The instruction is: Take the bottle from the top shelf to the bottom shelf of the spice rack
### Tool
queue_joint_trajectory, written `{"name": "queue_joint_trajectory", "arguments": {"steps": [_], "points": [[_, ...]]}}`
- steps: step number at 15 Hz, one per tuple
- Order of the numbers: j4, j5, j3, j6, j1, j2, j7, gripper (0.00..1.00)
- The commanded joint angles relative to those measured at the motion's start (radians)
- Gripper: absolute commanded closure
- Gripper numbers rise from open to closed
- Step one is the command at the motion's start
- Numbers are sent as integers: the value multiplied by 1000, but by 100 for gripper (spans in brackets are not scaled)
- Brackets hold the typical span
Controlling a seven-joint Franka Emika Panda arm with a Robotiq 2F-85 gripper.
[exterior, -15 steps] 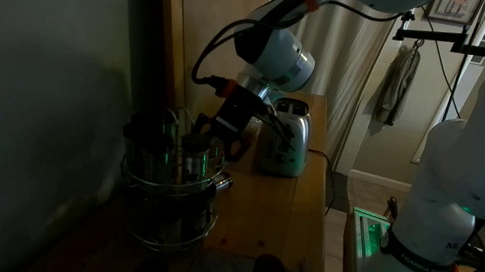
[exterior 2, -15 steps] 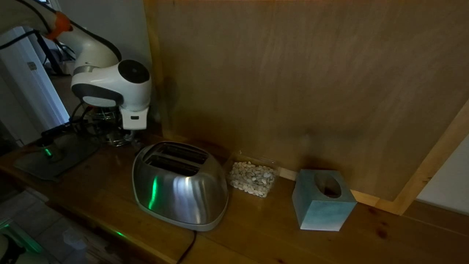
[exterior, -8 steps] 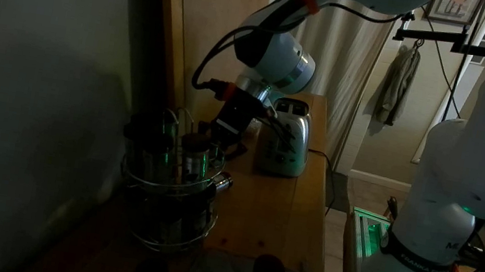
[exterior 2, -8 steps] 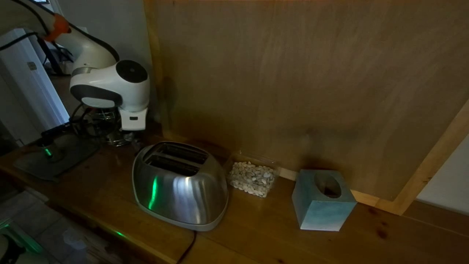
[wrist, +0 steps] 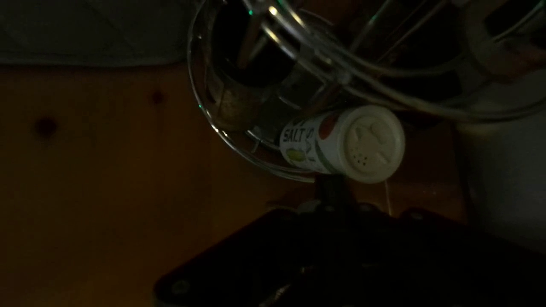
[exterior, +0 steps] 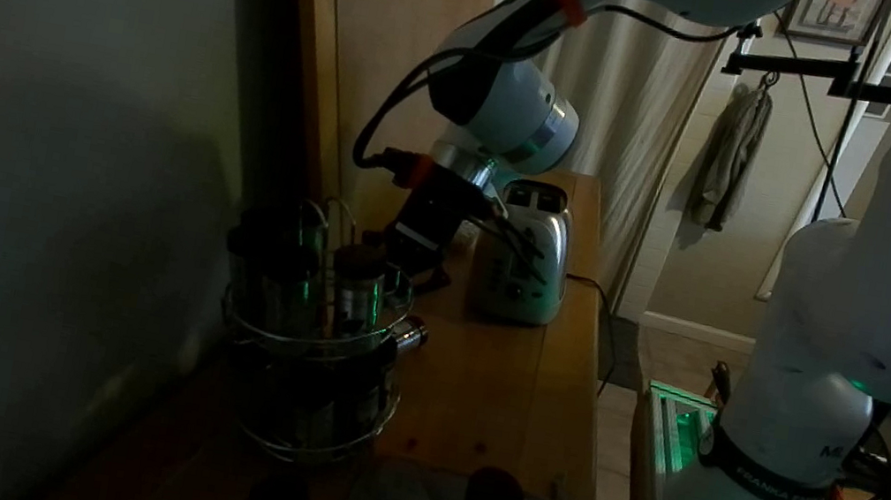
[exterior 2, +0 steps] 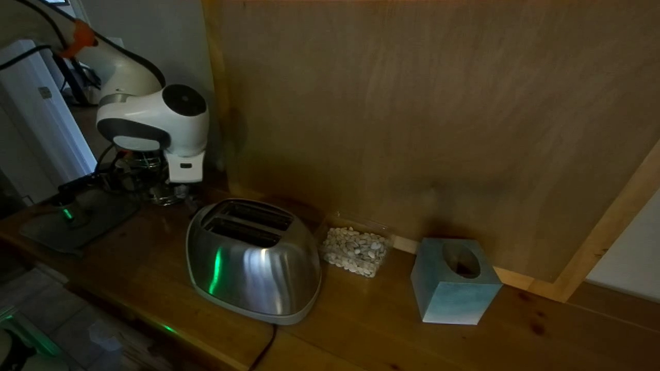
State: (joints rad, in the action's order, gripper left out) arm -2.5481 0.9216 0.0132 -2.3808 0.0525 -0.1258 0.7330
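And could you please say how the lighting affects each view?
Wrist view: murky, though SALT is legible on the white container; in an exterior view, deep shadow around the spice rack; in an exterior view, green glare on the toaster.

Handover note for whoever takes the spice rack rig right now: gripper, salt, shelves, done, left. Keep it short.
Gripper: shut, right by the salt, nothing visible in its grip. Too dark to tell whether it touches the salt.
Salt: likely the job's bottle. In the wrist view its label shows inside the ring of the bottom shelf; can't tell if it sits firmly.
Top shelf: holds dark-capped bottles in an exterior view.
Done: salt appears to be down at the bottom shelf.
Left: probably just confirm it's stable, then back off without snagging either shelf.
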Motion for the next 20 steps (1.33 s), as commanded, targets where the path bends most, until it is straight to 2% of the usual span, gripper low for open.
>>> {"name": "queue_joint_trajectory", "arguments": {"steps": [1, 8, 13, 14, 16, 20], "points": [[-7, 37, 3, 20, -9, -34, -52, 100], [-11, 127, 13, 89, -8, -83, -175, 100], [-17, 101, 0, 60, 6, -81, -144, 100], [-20, 91, -4, 31, 10, -80, -132, 74], [-24, 92, -6, -8, 12, -80, -122, 68], [-37, 77, -5, -53, 16, -98, -92, 40]]}}
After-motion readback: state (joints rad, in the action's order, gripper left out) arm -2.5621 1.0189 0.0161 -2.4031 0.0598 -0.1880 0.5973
